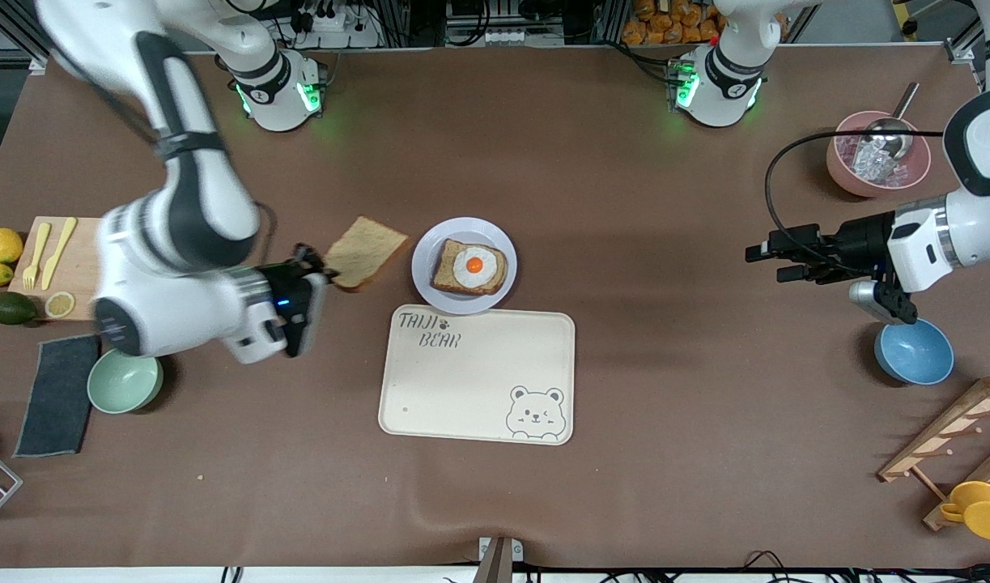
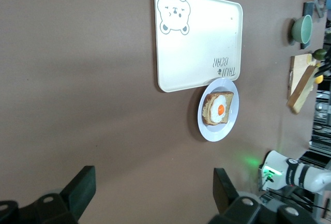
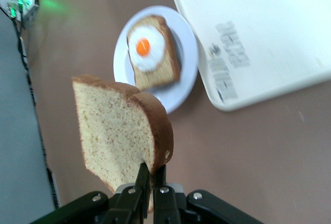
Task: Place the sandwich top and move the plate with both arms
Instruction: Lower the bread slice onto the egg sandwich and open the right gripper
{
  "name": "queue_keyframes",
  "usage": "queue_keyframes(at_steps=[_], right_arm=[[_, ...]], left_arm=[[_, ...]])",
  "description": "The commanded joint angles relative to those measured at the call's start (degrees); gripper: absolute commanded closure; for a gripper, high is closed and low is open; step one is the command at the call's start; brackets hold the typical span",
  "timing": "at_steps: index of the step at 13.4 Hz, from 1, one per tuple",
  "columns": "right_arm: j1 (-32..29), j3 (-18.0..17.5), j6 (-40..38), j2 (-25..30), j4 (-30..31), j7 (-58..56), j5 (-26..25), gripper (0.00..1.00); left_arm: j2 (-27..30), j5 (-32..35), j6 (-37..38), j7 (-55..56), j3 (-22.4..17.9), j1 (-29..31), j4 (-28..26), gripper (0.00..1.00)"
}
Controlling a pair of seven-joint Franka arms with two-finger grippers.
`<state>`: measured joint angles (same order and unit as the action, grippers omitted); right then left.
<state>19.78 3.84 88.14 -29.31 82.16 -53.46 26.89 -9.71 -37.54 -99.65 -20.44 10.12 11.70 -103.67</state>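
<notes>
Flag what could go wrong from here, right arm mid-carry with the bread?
1. The right tool pinches the sandwich top only by one crust edge, in the air, short of the plate; it could swing or slip out.
2. The plate sits against the tray rim, so a hard placement may nudge it.
The left tool waits open, toward its own end.

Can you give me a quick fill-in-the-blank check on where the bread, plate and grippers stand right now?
1. The right gripper is shut on the ____, held above the table beside the plate.
2. The toast on the plate carries a fried ____.
3. The left gripper waits with its fingers ____, toward the left arm's end of the table.
4. The tray lies ____ to the front camera than the plate.

Missing words: sandwich top; egg; open; nearer
</notes>
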Motion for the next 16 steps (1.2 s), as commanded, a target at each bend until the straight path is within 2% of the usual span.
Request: queue_keyframes(at_steps=[1,3,5,8,9,11,13,16], right_arm=[[1.67,1.08,1.86,-1.44,0.28,9.03,0.97,1.00],[1.75,1.08,5.10,-3.12,0.46,12.49,3.69,1.00],[1.58,1.08,7.65,-3.91,0.81,17.49,5.18,1.00],[-0.70,1.08,9.16,-6.28,1.33,21.81,10.72,1.00],[-0.36,1.08,10.20,-6.64,2.47,23.47,14.04,1.00],[0.26,1.08,13.97,-5.86,7.46,27.60,19.76,1.00],[-0.09,0.99,14.08,-4.80,10.90,28.15,21.89,1.00],[0.08,1.08,15.91,-1.74,17.40,32.26,27.77,1.00]], left_arm=[[-4.08,-4.28,-1.77,-1.44,0.52,-0.62,-0.04,0.00],[-5.84,-5.70,-1.86,-1.44,0.69,-1.32,-0.22,0.00],[-6.02,-7.63,-2.21,-1.44,0.78,-1.24,-2.85,0.00],[-6.02,-10.36,-2.39,-1.44,0.96,-1.59,-6.28,0.00],[-6.11,-10.54,-2.39,-1.44,0.96,-1.68,-7.16,0.00],[-7.43,-11.93,-2.39,-1.79,1.22,-1.94,-8.91,0.00],[-8.22,-14.48,-2.39,-2.32,1.57,-2.21,-9.97,0.00],[-10.15,-14.85,-2.39,-2.84,1.57,-3.26,-11.73,0.00]])
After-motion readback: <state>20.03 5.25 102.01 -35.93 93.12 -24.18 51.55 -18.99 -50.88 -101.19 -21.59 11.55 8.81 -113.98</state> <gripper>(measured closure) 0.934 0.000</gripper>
